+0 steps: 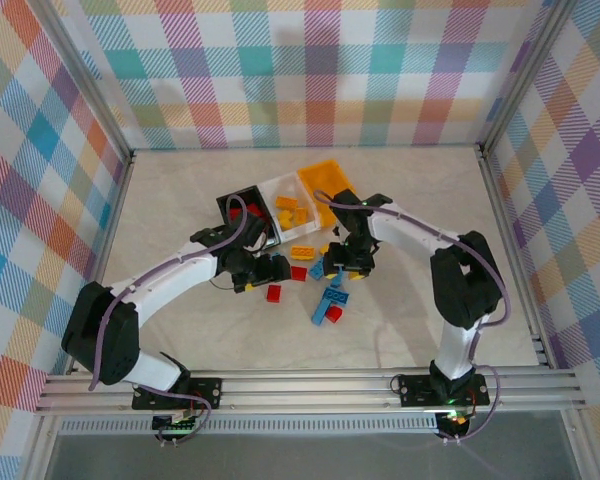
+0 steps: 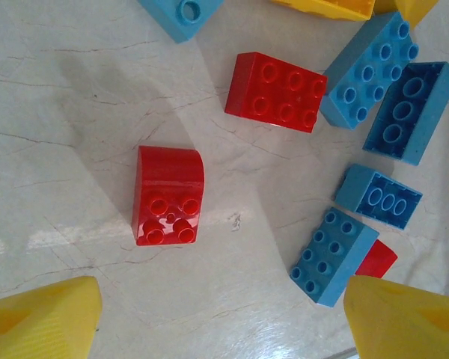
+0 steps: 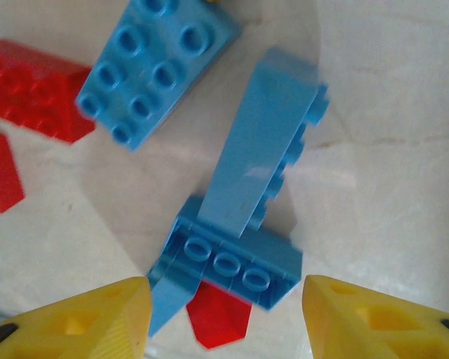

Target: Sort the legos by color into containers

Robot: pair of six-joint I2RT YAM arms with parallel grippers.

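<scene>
Red, blue and yellow-orange legos [image 1: 325, 285] lie scattered on the table, just in front of the containers. Red pieces sit in the black bin [image 1: 226, 210] and yellow-orange pieces in the white bin [image 1: 278, 182]. The yellow-orange bin [image 1: 325, 172] ends the row on the right. Left gripper [image 2: 224, 329]: above a red curved brick [image 2: 168, 196], jaws wide apart, holding nothing. Right gripper [image 3: 224, 321]: over stacked blue bricks [image 3: 239, 258], its yellow fingers [image 3: 382, 321] spread either side with gaps, gripping nothing. Surface: pale marbled tabletop [image 1: 430, 220], slightly glossy. Surround: pastel plaid walls [image 1: 330, 70] on three sides and an aluminium rail [image 1: 310, 385] at the near edge.
</scene>
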